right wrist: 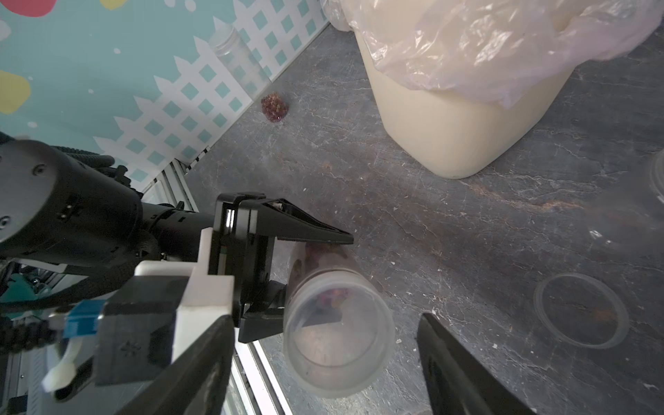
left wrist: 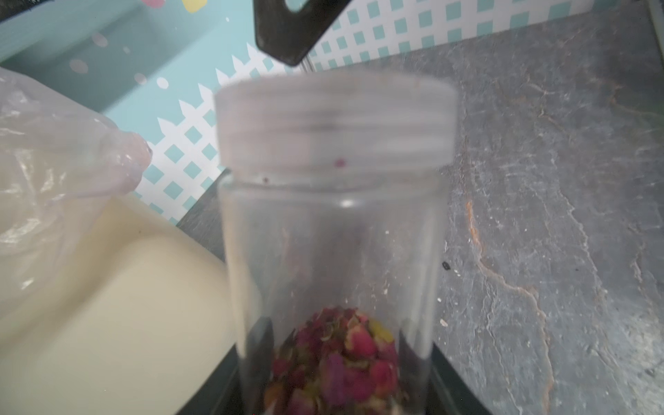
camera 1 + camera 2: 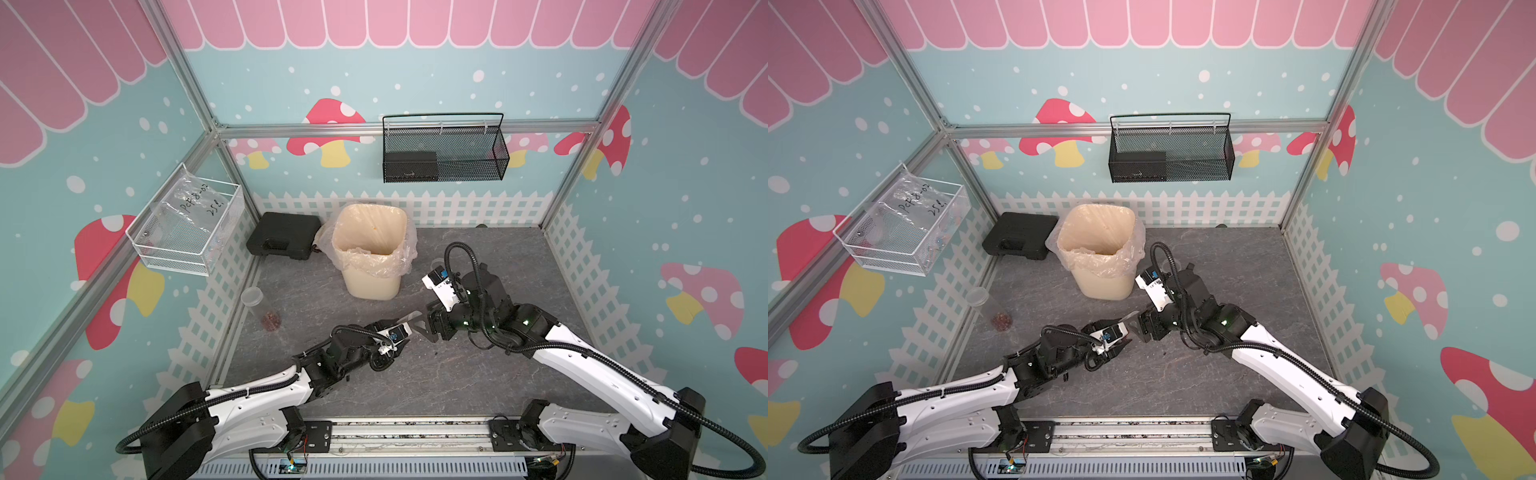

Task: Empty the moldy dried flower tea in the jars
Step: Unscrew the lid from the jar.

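My left gripper (image 3: 404,329) is shut on the lower body of a clear jar (image 2: 330,233), held tilted above the floor. Moldy dried flower tea (image 2: 334,363), red and pink buds, sits at the jar's bottom between my left fingers. Its round clear lid (image 1: 339,334) points at my right gripper (image 1: 325,323), which is open, its two fingers on either side of the lid with gaps showing. Both grippers meet in front of the cream waste bin (image 3: 372,282). A second jar (image 3: 259,305) with tea (image 3: 271,322) stands by the left fence.
A loose clear lid (image 1: 582,310) lies flat on the grey floor to the right of the bin. A black case (image 3: 282,235) lies behind the bin's left side. A white wire basket (image 3: 187,224) and a black mesh basket (image 3: 444,151) hang on the walls.
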Controlling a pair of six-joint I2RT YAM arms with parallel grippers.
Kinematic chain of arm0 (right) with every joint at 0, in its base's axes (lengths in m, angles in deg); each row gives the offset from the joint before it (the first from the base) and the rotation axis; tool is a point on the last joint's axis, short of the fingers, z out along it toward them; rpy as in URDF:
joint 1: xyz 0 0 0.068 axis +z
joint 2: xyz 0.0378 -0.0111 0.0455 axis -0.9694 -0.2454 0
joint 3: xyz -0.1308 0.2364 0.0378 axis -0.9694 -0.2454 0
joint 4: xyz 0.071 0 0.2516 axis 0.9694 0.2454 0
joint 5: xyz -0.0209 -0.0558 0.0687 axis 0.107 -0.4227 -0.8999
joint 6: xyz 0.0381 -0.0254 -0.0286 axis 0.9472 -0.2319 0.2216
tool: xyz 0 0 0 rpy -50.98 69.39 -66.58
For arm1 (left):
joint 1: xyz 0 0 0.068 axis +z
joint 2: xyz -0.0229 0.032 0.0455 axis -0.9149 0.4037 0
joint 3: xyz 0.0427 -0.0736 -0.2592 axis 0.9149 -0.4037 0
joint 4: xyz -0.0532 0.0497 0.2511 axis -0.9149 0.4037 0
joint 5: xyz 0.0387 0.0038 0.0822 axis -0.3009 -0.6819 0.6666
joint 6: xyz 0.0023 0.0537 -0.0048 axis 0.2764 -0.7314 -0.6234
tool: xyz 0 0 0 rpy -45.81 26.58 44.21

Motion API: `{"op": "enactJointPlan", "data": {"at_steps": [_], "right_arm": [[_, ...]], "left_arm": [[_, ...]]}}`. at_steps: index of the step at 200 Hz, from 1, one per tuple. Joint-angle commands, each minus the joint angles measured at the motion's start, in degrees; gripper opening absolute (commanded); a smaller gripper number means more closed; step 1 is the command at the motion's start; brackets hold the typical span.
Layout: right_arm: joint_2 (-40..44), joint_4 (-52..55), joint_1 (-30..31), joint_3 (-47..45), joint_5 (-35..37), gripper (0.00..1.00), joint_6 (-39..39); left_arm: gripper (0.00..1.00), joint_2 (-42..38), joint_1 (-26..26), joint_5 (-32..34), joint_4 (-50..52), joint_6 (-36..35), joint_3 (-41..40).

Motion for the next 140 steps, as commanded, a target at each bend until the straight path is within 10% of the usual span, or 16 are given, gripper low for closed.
{"op": "enactJointPlan", "data": {"at_steps": [1, 66, 140], "right_arm": [[-1.2, 1.0, 0.2, 1.5, -2.6, 0.75, 1.9], [-2.2, 3.4, 0.1, 1.6, -0.4, 0.72, 0.1], [-4.5, 3.8, 0.0, 2.7, -3.4, 0.36, -5.9]], "left_arm": [[0.03, -0.1, -0.4, -0.1, -1.3, -1.4, 1.5], [0.03, -0.2, -0.4, -0.2, -1.6, -1.6, 1.1], [0.03, -0.3, -0.4, -0.6, -1.7, -1.6, 0.9]]}}
